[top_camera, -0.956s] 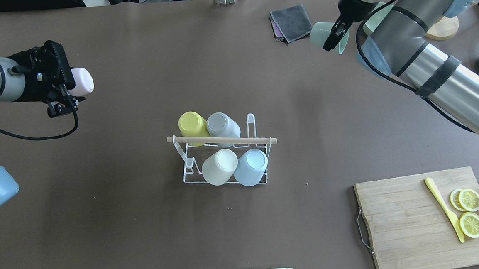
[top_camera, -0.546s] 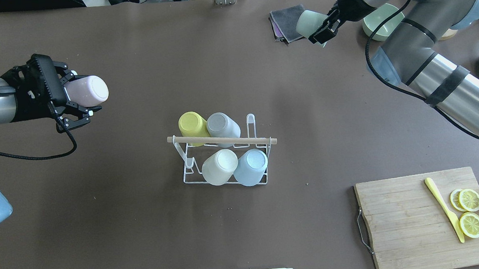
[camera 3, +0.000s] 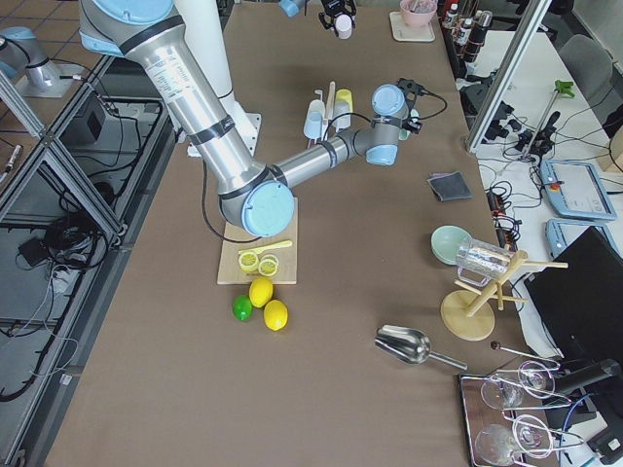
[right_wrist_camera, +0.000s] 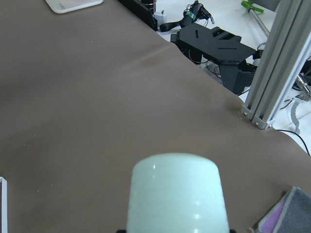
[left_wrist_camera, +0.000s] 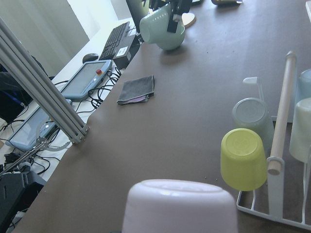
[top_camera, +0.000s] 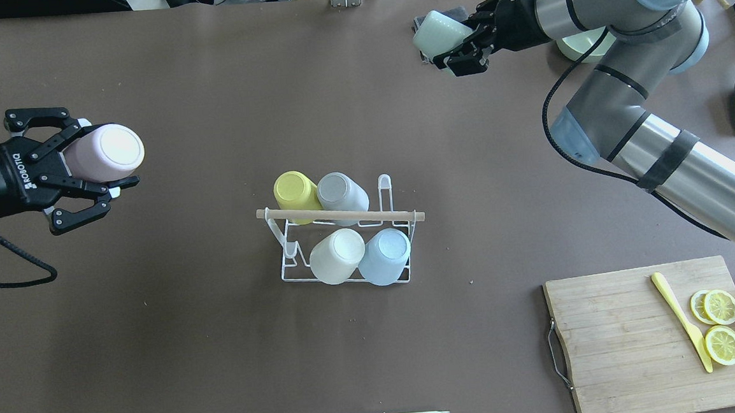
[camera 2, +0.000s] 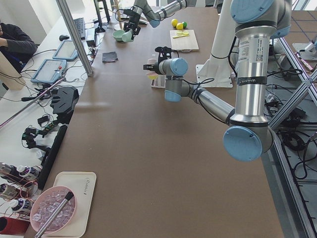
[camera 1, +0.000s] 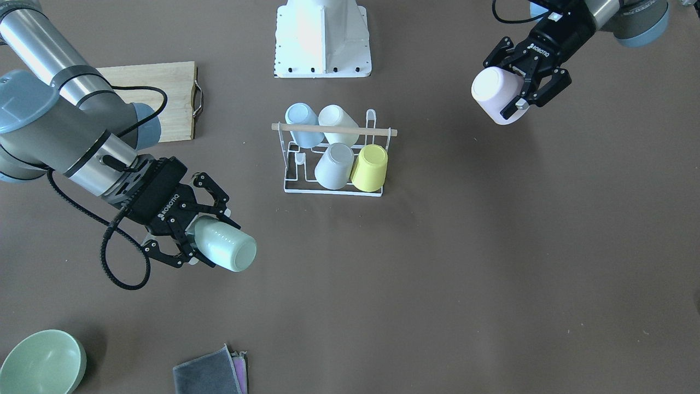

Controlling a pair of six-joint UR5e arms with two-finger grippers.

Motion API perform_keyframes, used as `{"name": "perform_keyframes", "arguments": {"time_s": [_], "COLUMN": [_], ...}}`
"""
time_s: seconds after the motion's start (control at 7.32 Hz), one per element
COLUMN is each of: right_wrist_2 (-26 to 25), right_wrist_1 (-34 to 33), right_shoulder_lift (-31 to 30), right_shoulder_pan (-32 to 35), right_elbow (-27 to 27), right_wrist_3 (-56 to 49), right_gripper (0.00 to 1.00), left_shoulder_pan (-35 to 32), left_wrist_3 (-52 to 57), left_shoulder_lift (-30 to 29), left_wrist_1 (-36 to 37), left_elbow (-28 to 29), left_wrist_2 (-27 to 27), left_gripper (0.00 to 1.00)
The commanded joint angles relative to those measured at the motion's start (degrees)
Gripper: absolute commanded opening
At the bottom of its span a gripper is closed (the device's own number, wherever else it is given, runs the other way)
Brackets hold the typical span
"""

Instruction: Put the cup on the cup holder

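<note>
The white wire cup holder (top_camera: 342,216) with a wooden rod stands mid-table, also in the front view (camera 1: 333,129). It carries yellow (top_camera: 295,192), grey (top_camera: 341,194), cream (top_camera: 338,254) and light blue (top_camera: 384,255) cups upside down. My left gripper (top_camera: 100,160) is shut on a pink cup (top_camera: 109,152), held in the air far left of the holder; the cup also shows in the left wrist view (left_wrist_camera: 180,206). My right gripper (top_camera: 460,47) is shut on a pale green cup (top_camera: 436,31), held above the far right of the table.
A wooden cutting board (top_camera: 625,344) with lemon slices and a yellow knife lies at the near right. A folded grey cloth (camera 1: 210,375) and a green bowl (camera 1: 41,364) sit at the far side. The white robot base (camera 1: 322,35) is in front of the holder.
My left wrist has turned so the pink cup's base faces up, and it shifted a little toward the near side. My right gripper has carried the green cup leftward along the far edge.
</note>
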Motion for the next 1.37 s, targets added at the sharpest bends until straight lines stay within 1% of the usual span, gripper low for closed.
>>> {"name": "perform_keyframes", "arguments": {"time_s": [0.0,0.14,0.27,0.41,0.68,0.82,0.96,1.09,1.23], "right_wrist_2": [-1.7,-1.9,-4.4,-5.3,-14.7,-15.3,-15.7,-15.7,-15.6], "right_wrist_1": [12.2,19.5,25.7,27.7,28.1,30.1,32.8,35.1,35.4], "right_shoulder_lift": [0.0,-0.9,-1.7,-2.1,-1.7,-2.1,-2.3,-2.8,-2.8], "right_shoulder_pan": [-1.7,-1.6,-1.8,-4.0,-11.8,-13.3,-13.2,-13.3,-14.5], "right_elbow": [-0.8,-0.7,-0.5,-0.5,-0.3,-0.4,-0.7,-0.9,-1.7], "right_wrist_3": [3.6,8.2,11.5,11.6,11.1,10.9,10.8,8.0,2.9], "right_gripper": [0.21,0.21,0.21,0.2,0.2,0.2,0.2,0.2,0.2], "left_shoulder_pan": [4.9,7.9,11.1,14.3,16.8,17.0,17.1,17.5,18.2], "left_wrist_3": [-3.9,-6.0,-7.3,-7.3,-7.3,-7.3,-7.2,-7.1,-7.0], "left_shoulder_lift": [0.6,-0.1,-2.1,-4.7,-10.8,-13.8,-16.7,-18.7,-19.6], "left_wrist_1": [-12.4,-16.7,-21.1,-25.4,-29.7,-31.6,-34.2,-34.6,-34.6], "left_elbow": [0.3,0.8,2.7,6.1,12.3,16.0,20.5,23.8,25.3], "left_wrist_2": [0.3,0.4,1.1,3.8,4.2,5.2,7.1,7.5,7.5], "left_gripper": [0.41,0.41,0.41,0.41,0.41,0.41,0.41,0.41,0.41]}}
